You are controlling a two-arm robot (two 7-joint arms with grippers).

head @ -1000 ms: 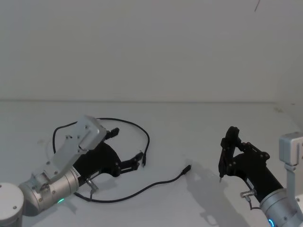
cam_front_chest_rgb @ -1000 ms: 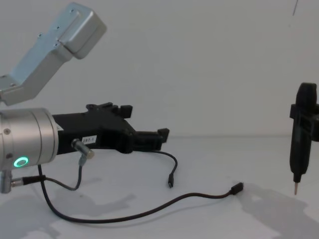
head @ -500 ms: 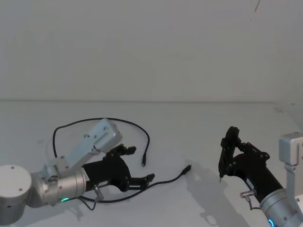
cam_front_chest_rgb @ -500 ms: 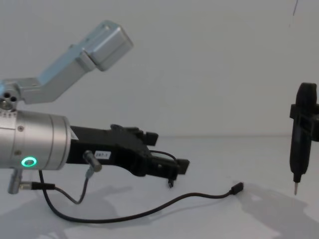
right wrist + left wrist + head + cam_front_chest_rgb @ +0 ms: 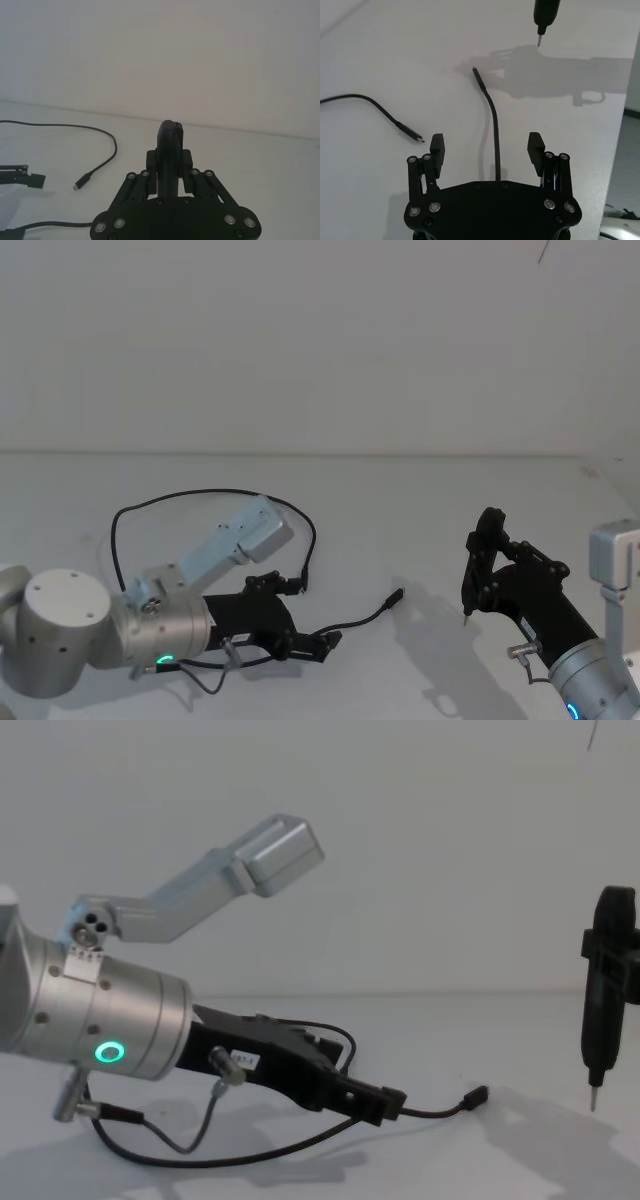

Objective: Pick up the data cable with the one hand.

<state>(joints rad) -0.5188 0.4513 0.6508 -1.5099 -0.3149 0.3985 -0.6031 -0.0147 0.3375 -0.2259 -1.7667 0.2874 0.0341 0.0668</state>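
Low at the head view's lower left, the angular matte-black left gripper point(image 5: 312, 615) spreads wide astride the thin glossy cable point(image 5: 493, 107) on the white table point(image 5: 420, 510). Its wrist view shows the cord running through the gap, touching neither side. The right gripper point(image 5: 493, 565), lower right, clasps a slim tool point(image 5: 603, 990).

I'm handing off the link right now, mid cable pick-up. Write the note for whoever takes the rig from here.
Left pincer: open and low over the table, jaws on either side of the data cable, a short way back from one plug. It has not closed on the cable.
Right pincer: shut on a slim black tool, held upright off to the right, apart from the cable.
Cable: lying looped on the white table, both plugs free.
Done: approach and straddle.
Left to do: close the left pincer on the cable, then lift.
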